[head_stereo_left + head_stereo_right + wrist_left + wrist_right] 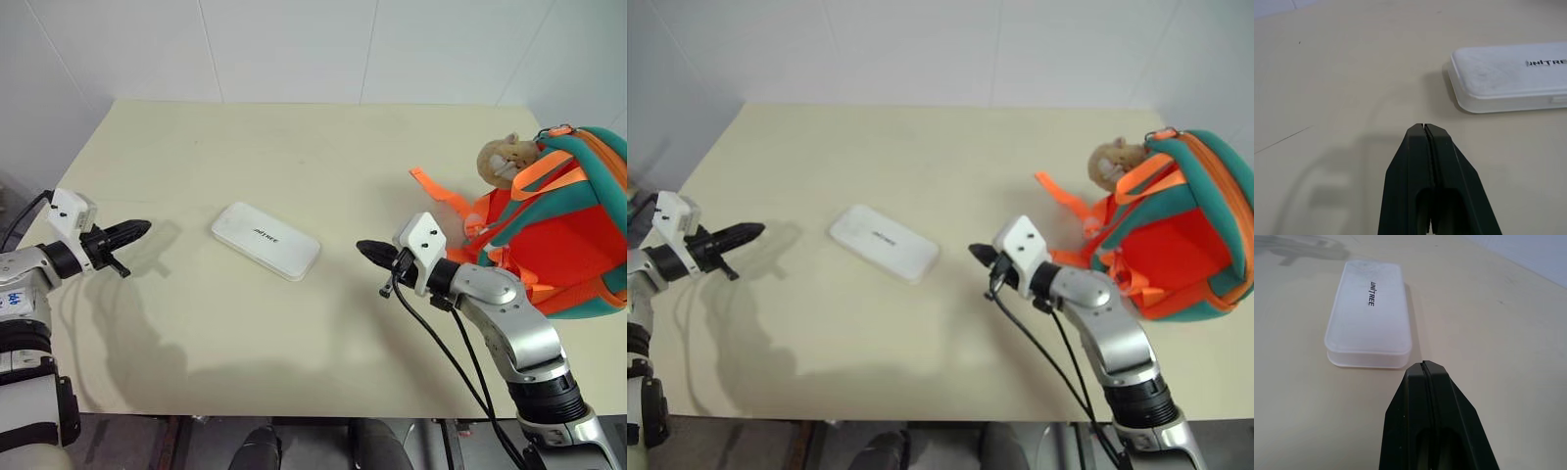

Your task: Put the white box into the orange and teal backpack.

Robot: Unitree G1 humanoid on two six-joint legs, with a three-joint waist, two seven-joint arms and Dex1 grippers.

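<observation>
Silver arms, blk grippers (370, 250), white wrist cams, blk cables

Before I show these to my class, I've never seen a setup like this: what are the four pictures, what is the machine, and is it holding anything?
The machine is a humanoid robot with two arms, each ending in a claw of two black fingers. The two wide pictures come from the two eyes of a camera on its head, looking down over a cream table. The other two come from cameras on the wrists, each looking along its own claw. On the table lies a flat white box with grey lettering. At the robot's right sits an orange and teal backpack with a tan plush toy attached. The left claw and the right claw point at the box from either side. Both are shut and hold nothing; neither touches the box.
</observation>
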